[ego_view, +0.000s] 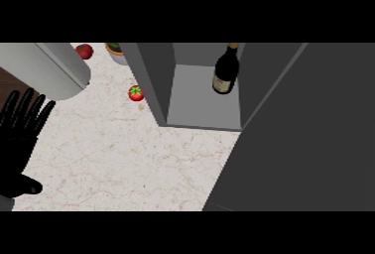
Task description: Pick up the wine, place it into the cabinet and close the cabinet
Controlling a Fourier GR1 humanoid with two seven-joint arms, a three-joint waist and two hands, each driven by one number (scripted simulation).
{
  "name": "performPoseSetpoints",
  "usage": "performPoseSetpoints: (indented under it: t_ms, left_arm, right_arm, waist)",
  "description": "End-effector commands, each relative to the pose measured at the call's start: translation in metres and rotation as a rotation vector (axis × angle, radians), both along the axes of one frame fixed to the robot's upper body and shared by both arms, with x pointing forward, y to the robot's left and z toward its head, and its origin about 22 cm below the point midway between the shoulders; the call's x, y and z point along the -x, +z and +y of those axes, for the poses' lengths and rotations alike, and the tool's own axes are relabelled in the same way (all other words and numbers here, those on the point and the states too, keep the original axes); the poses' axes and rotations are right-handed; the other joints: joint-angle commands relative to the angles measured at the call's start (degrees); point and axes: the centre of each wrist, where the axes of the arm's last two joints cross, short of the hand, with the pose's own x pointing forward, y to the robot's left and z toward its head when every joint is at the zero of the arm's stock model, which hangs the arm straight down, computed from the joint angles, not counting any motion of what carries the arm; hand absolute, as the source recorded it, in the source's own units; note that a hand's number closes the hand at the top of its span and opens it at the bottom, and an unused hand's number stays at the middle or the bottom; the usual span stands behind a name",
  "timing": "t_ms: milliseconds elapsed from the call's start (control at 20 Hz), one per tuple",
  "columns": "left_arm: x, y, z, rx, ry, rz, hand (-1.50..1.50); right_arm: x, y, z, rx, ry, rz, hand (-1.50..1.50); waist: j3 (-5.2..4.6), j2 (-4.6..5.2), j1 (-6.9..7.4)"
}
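While the wine (226,69) stands upright inside the grey cabinet (204,106), on its pale shelf toward the right wall, we see the cabinet's dark door (307,139) swung wide and filling the right of the view. Our left hand (21,144) rests at the left edge over the marbled bench (124,158), fingers straight and spread, holding nothing. We cannot see our right hand at all. A red tomato (136,93) lies on the bench just left of the cabinet's side wall. Farther back sit a red apple (85,51) and a small potted plant (116,50), beside a pale grey cylinder (51,69).
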Motion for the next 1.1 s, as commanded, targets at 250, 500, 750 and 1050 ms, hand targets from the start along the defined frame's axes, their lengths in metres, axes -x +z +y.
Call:
performPoseSetpoints:
  t_ms: [250, 500, 750, 1050]
  left_arm:
    - [0.003, 0.01, 0.023, -0.009, 0.022, 0.005, -1.5]
    - [0.002, -0.004, 0.029, 0.008, 0.053, 0.006, -1.5]
    - [0.007, 0.009, 0.064, -0.008, 0.07, 0.005, -1.5]
    - [0.008, -0.017, 0.033, 0.003, 0.065, 0.018, -1.5]
  right_arm:
    - [-0.034, 0.049, 0.114, -0.101, 0.118, 0.083, 1.5]
    - [-0.072, 0.067, 0.155, -0.1, 0.055, 0.08, 1.5]
    - [-0.11, 0.063, 0.157, -0.146, 0.04, 0.149, 1.5]
    - [-0.152, 0.065, 0.146, -0.193, -0.004, 0.232, 1.5]
  waist:
    - [0.21, -0.64, -1.13]
    - [0.35, -0.48, -2.2]
    - [0.43, -0.38, -2.94]
    - [0.46, -0.47, -3.31]
